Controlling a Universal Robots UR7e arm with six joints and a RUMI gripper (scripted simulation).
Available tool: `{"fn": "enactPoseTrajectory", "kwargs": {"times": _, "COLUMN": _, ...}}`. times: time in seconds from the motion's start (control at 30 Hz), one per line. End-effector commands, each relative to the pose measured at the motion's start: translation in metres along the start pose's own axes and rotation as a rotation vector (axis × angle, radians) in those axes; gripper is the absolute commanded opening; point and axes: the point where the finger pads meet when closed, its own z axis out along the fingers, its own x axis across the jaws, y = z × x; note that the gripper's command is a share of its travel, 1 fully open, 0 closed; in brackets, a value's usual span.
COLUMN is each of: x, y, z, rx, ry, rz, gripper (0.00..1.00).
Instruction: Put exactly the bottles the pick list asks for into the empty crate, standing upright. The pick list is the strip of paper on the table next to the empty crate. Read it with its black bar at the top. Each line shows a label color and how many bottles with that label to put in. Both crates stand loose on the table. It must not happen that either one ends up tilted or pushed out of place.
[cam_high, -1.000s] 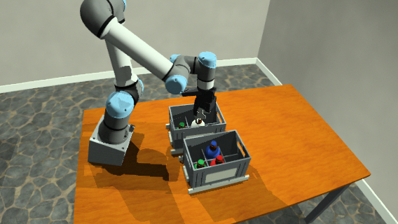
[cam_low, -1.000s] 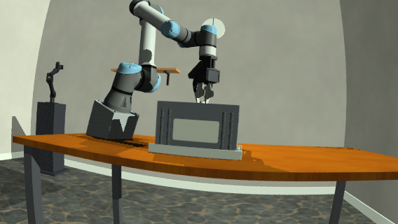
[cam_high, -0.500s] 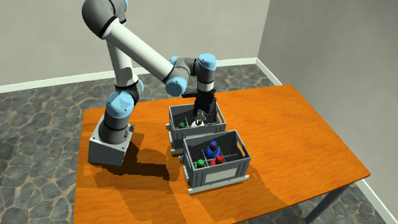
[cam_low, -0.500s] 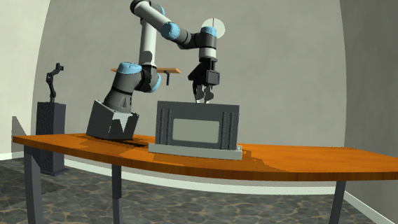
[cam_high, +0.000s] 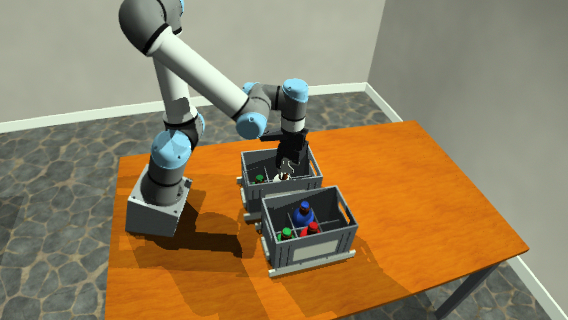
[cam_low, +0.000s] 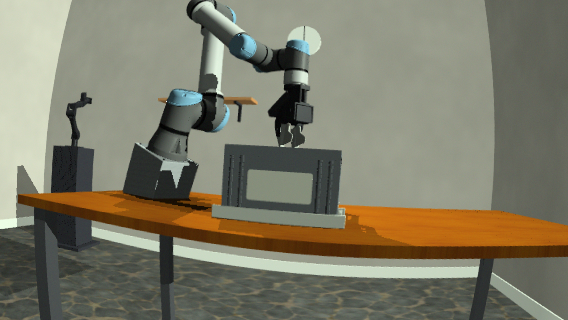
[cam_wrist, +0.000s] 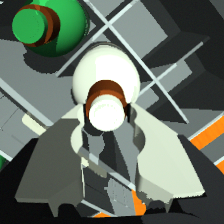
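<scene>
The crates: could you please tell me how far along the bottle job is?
Done: a green bottle stands in the far crate. In hand: the end effector is shut on a white bottle over it. Left: unclear; blue, red and green bottles stand in the near crate, pick list unseen.

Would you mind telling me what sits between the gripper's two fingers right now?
The neck of a white bottle, just below its white cap, sits between the fingers of the gripper, which is shut on it. The wrist view shows this most clearly.
</scene>
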Motion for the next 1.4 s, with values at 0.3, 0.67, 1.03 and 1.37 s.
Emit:
{"fn": "enactPoseTrajectory", "kwargs": {"times": 0.3, "x": 0.000, "y": 0.000, "z": 0.006, "rx": -0.002, "ry": 0.001, "rz": 0.000, "gripper": 0.00}}
{"fn": "enactPoseTrajectory", "kwargs": {"times": 0.67, "x": 0.000, "y": 0.001, "z": 0.010, "rx": -0.002, "ry": 0.001, "rz": 0.000, "gripper": 0.00}}
{"fn": "enactPoseTrajectory", "kwargs": {"times": 1.03, "x": 0.000, "y": 0.001, "z": 0.016, "rx": -0.002, "ry": 0.001, "rz": 0.000, "gripper": 0.00}}
{"fn": "enactPoseTrajectory", "kwargs": {"times": 1.37, "x": 0.000, "y": 0.001, "z": 0.020, "rx": -0.002, "ry": 0.001, "rz": 0.000, "gripper": 0.00}}
